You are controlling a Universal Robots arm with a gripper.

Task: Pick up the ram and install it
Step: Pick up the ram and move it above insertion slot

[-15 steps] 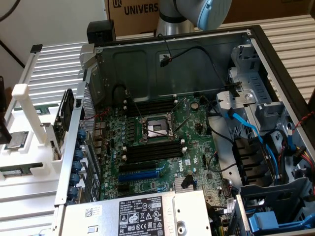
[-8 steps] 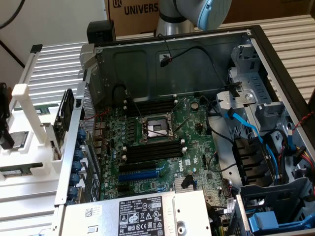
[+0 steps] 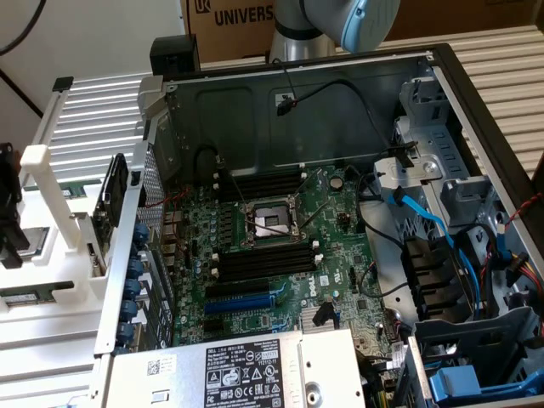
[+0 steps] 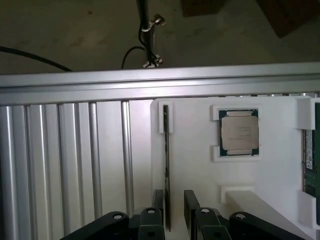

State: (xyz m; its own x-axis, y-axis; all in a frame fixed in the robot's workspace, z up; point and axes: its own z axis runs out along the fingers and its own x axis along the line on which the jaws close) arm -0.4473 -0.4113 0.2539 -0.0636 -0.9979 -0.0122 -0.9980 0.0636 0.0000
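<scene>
The ram (image 4: 166, 165) faces my wrist camera edge-on. It is a thin dark board standing on its long edge in a slot of the white holder (image 4: 200, 170), with its far end tucked into a small white clip (image 4: 167, 117). I judge it light and stiff, so it should not sag when lifted. It is also thin and fragile, and twisting it or pressing on the chips would likely hurt it. The flat faces are probably smooth. I would take it squarely across its thickness, on the two broad faces near the exposed long edge, so that it cannot pivot.

My gripper (image 4: 175, 196) is partly open at the near end of the ram, and I cannot tell how far down the fingers are. One of the fingers (image 4: 158, 207) is nearly in line with the board, and I cannot tell whether it touches. The other stands apart, with white holder visible in the gap. Nothing is clamped, so I judge the ram not yet gripped.

In the exterior view the holder sits at about nine o'clock from the motherboard (image 3: 280, 246), on the exterior view's left and outside the computer case (image 3: 340, 102). The black memory slots (image 3: 263, 262) lie empty at twelve and six o'clock of the processor socket (image 3: 268, 223). A square silver processor chip (image 4: 240, 132) rests in the holder near the ram.
</scene>
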